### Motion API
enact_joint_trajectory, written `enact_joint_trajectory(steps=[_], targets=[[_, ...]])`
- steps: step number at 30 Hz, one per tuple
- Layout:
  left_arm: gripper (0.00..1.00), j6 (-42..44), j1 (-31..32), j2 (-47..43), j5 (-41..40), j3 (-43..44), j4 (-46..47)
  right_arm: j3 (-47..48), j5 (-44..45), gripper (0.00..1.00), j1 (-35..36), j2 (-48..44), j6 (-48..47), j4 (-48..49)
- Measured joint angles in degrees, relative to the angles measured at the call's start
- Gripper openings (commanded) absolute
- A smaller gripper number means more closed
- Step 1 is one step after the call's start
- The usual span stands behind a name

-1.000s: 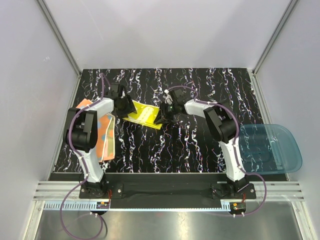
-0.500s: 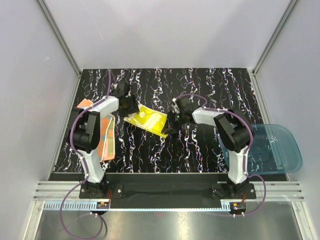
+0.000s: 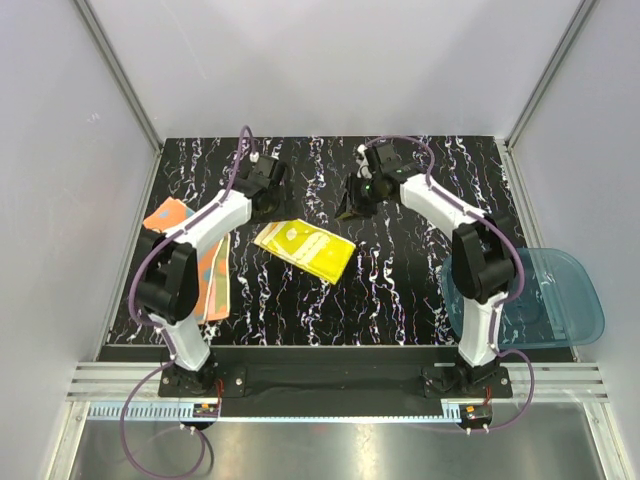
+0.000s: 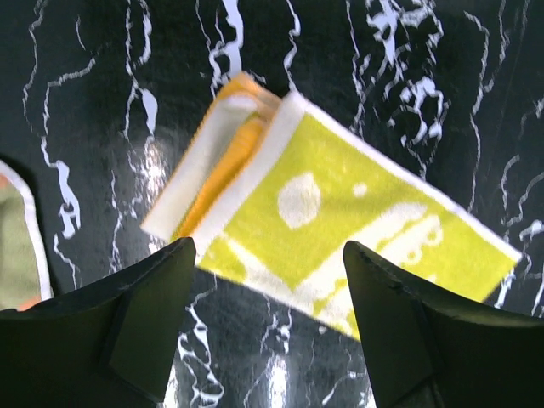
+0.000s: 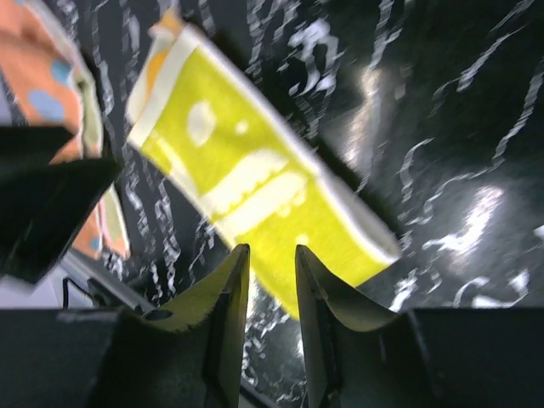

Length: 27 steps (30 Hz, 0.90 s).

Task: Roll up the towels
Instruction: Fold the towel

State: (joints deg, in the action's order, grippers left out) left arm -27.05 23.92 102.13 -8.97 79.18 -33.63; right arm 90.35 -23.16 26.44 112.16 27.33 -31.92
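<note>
Your left claw (image 4: pixel 268 340) stood wide open above the desk (image 3: pixel 400 290) and held nothing — in its wrist view the two dark fingers (image 4: pixel 127 323) framed the yellow towel (image 3: pixel 305 248) from above without touching it. Your right claw (image 5: pixel 270 340) was open only a little, with a narrow gap between the fingers, and it also held nothing; the yellow towel lay below it, apart from the fingertips.

You had two towels on the desk. The yellow one lay flat and folded near the middle, between the two claws, turned at an angle, with pale edging and pale shapes on its face. At one end an orange layer showed under the fold. The orange towel (image 3: pixel 212 278) with light blue dots lay at the left side, partly under your left arm, well apart from the yellow one. One translucent blue tray (image 3: pixel 560 290) sat at the right edge of the desk.

No writing or brand could be read on the towels — the pale marks were too blurred.
</note>
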Motion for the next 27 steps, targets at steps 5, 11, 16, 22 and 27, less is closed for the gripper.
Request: enact_joint_trajectory(steps=[5, 11, 16, 22, 27], targets=[[0.77, -0.6, 3.6, -4.5, -0.7, -3.7, -1.0, 2.9, 0.0, 0.33, -3.7, 8.7, -2.3, -0.6], [0.77, -0.6, 7.7, -6.8, -1.1, -4.3, -2.4, -4.3, -2.1, 0.33, -4.1, 10.3, -2.0, 0.1], [0.77, -1.0, 8.9, -8.5, -1.7, -4.3, -3.3, -9.6, -2.2, 0.32, -4.0, 7.2, -1.8, 2.8], [0.77, -1.5, 10.5, -11.1, -3.3, -5.4, -4.2, -19.1, -1.6, 0.32, -3.9, 0.8, -1.2, 5.2], [0.77, -1.5, 12.3, -12.8, -6.2, -7.1, -5.1, -23.2, 3.1, 0.25, -3.3, -4.0, -1.3, 3.2]])
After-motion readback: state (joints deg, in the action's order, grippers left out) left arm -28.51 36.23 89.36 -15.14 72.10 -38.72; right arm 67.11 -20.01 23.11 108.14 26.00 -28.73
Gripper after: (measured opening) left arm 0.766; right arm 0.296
